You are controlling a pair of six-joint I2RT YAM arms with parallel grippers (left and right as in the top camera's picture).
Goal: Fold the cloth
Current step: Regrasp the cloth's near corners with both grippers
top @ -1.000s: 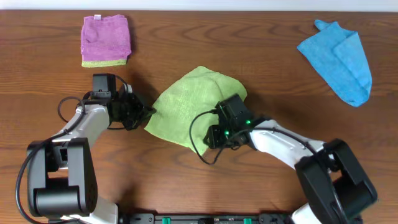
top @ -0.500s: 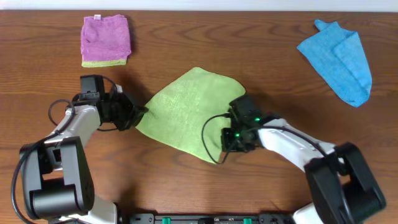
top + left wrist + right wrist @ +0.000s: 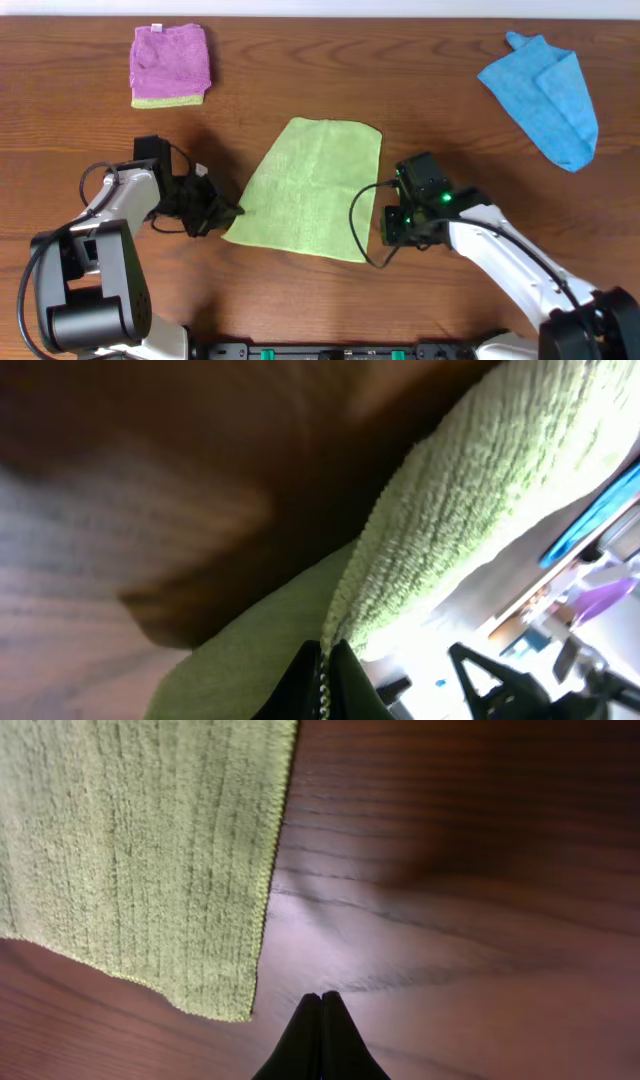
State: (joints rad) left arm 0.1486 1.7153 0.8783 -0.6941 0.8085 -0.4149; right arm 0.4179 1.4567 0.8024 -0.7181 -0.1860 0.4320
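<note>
While the left gripper (image 3: 323, 660) pinches the cloth (image 3: 310, 190) at its near-left corner, it lies spread mid-table.
Right gripper (image 3: 321, 1000) closed, empty, over the table (image 3: 450, 100) beside the near-right corner; the pinch probably readies that corner for folding.

The cloth (image 3: 310, 190) lies at the middle of the table (image 3: 450, 100), its near-left corner held up. The left gripper (image 3: 222, 212) is at the cloth's 8 o'clock, touching its near-left corner. The right gripper (image 3: 388, 232) is at its 4 o'clock, just beside the near-right corner but apart from it. A folded cloth (image 3: 170, 62) lies well apart at 11 o'clock, and a rumpled cloth (image 3: 545, 95) well apart at 2 o'clock.
</note>
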